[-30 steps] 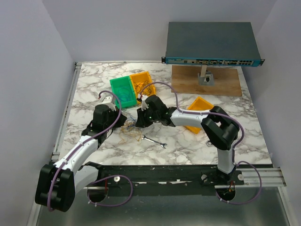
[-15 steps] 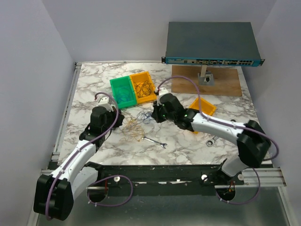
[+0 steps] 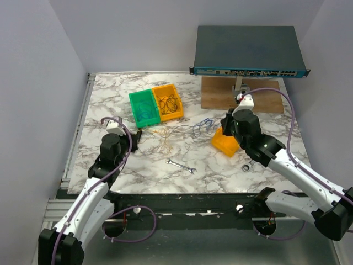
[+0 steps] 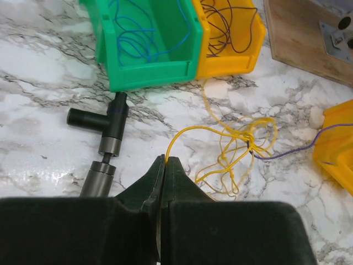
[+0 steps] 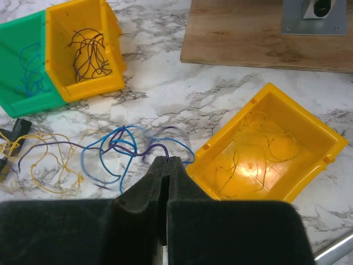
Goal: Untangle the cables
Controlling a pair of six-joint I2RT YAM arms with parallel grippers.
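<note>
**Containers.** A green bin (image 4: 149, 74) and a yellow bin (image 4: 226, 63) stand touching side by side at the back of the marble table (image 3: 110, 99). The green bin holds loose blue wire. The yellow bin holds dark wire. A second yellow bin (image 5: 317, 157) stands upright further right, its opening facing the right wrist camera, with a few thin yellow strands inside.

**Arms.** The left arm reaches forward over the left part of the table with its wrist low. The left gripper (image 4: 165, 161) is clenched on a yellow strand. The right arm stretches diagonally from its base, wrist above the second yellow bin. The right gripper (image 5: 167, 160) is clenched on a blue-purple strand at the bin's edge.

**Cables.** The cables (image 4: 249, 144) lie on the table in front of the two touching bins, spanning the gap between the grippers. The yellow strands form loose loops knotted together near the middle. A purple strand leaves that knot toward the right. Blue loops (image 5: 118, 144) cluster just before the right gripper.

**Other items.** A wrench (image 3: 182, 165) lies nearer the arm bases, apart from the cables. A black T-shaped tool (image 4: 107, 124) lies beside the green bin.
</note>
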